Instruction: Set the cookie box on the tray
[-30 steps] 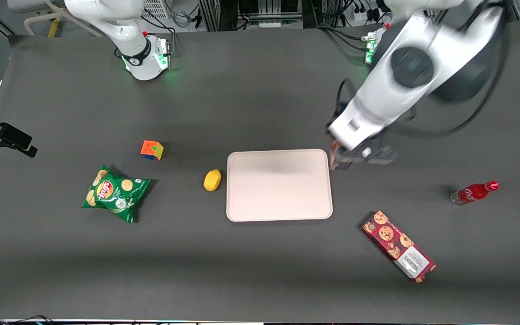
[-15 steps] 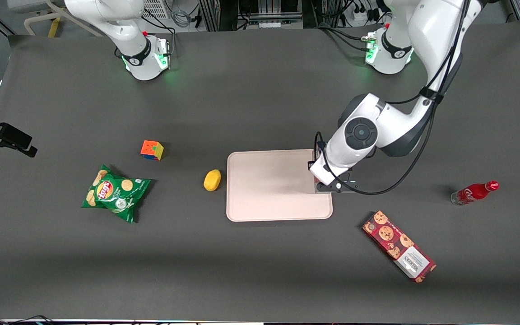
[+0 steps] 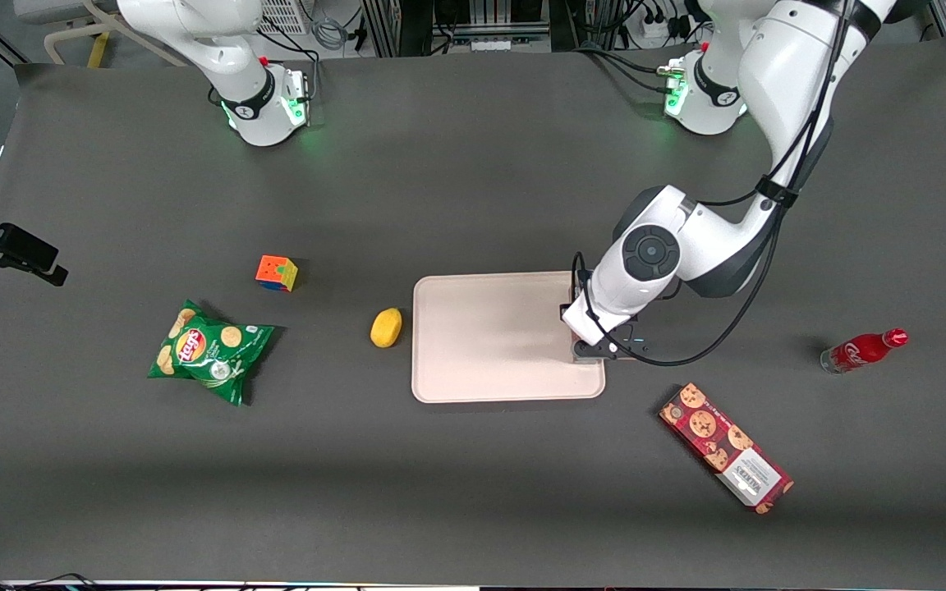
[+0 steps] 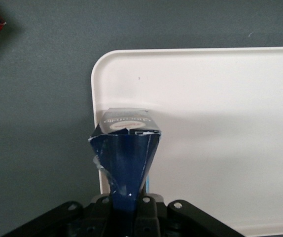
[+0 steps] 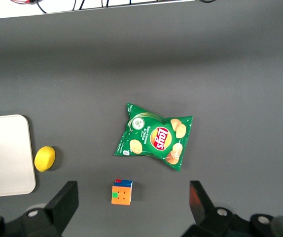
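Observation:
The pale pinkish-beige tray [image 3: 498,336] lies mid-table; it also shows in the left wrist view [image 4: 220,123] and the right wrist view [image 5: 6,153]. My left gripper [image 3: 596,349] hangs over the tray's edge at the working arm's end, about midway along that edge. In the left wrist view the gripper [image 4: 127,197] is shut on the dark-blue cookie box [image 4: 126,153], which hangs end-down over the tray's rim. A white oval logo shows on its lower end. In the front view the arm hides the box.
A long red cookie box [image 3: 724,447] lies nearer the front camera than the gripper, and a red cola bottle [image 3: 863,350] toward the working arm's end. A lemon [image 3: 386,327] sits beside the tray, with a colour cube [image 3: 277,272] and a green chips bag [image 3: 208,351] toward the parked arm's end.
The left arm has swung toward the front camera and over the tray's edge with the box in its gripper. In the last half second it shifted only slightly.

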### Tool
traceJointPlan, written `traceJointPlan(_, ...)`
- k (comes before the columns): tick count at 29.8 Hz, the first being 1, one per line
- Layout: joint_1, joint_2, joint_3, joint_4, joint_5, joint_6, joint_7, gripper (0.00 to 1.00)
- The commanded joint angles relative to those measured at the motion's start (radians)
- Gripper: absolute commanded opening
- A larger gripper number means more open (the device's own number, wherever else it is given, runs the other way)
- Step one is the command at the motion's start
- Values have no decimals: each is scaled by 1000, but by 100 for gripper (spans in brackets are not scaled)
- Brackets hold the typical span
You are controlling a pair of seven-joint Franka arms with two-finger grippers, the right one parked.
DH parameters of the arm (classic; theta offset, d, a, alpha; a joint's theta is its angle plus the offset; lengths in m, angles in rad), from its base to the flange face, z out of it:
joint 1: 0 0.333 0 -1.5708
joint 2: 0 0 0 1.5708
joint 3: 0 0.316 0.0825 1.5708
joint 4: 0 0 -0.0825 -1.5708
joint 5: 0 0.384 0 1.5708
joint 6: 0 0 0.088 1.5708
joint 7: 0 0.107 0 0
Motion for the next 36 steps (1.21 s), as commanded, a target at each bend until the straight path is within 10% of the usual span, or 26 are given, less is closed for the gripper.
traceJointPlan(1, -1, 12, 0, -4, 28, 30, -30, 95)
traceJointPlan(14, 9, -57, 11, 28, 15, -47, -26, 100)
traceJointPlan(29, 13, -198, 143, 643, -63, -954, 238, 100)
traceJointPlan(36, 21, -356, 333, 649, -116, -1116, 581, 100)
